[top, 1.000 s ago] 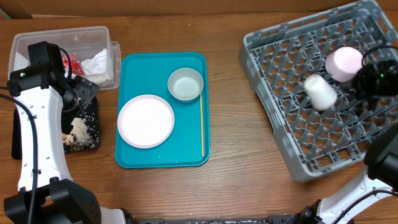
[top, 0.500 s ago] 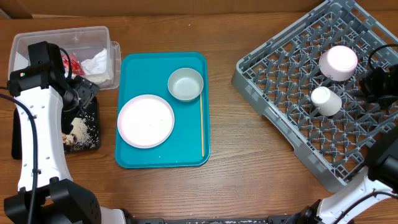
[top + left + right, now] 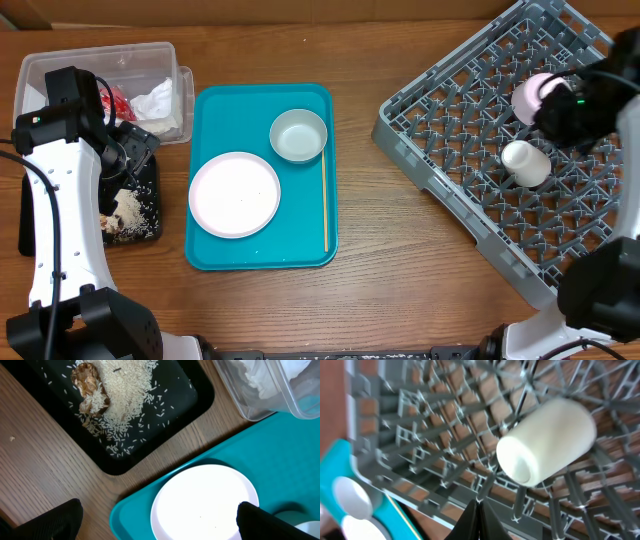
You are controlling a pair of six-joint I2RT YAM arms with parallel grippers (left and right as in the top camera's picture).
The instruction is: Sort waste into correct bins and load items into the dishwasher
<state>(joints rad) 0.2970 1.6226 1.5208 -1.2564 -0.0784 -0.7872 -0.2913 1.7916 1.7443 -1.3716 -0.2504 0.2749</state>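
Observation:
A grey dishwasher rack (image 3: 450, 190) lies at the right, with a white cup (image 3: 525, 163) on its side and a pink cup (image 3: 530, 95) in it. My right gripper (image 3: 552, 118) is shut and empty above the rack beside the pink cup; in the right wrist view its tips (image 3: 479, 519) are closed just below the white cup (image 3: 545, 442). A teal tray (image 3: 262, 262) holds a white plate (image 3: 235, 194), a pale bowl (image 3: 298, 135) and a chopstick (image 3: 324, 200). My left gripper (image 3: 132, 150) is open and empty, its fingers (image 3: 157, 525) spread over the edge of the black tray of rice.
A clear bin (image 3: 60, 70) with red and white waste stands at the far left. A black tray (image 3: 140, 222) with rice and scraps (image 3: 105, 395) lies in front of it. Bare wood lies between the teal tray and the rack.
The rack turned; the white cup moved with it. My right arm moved left over the pink cup. The left arm has not moved.

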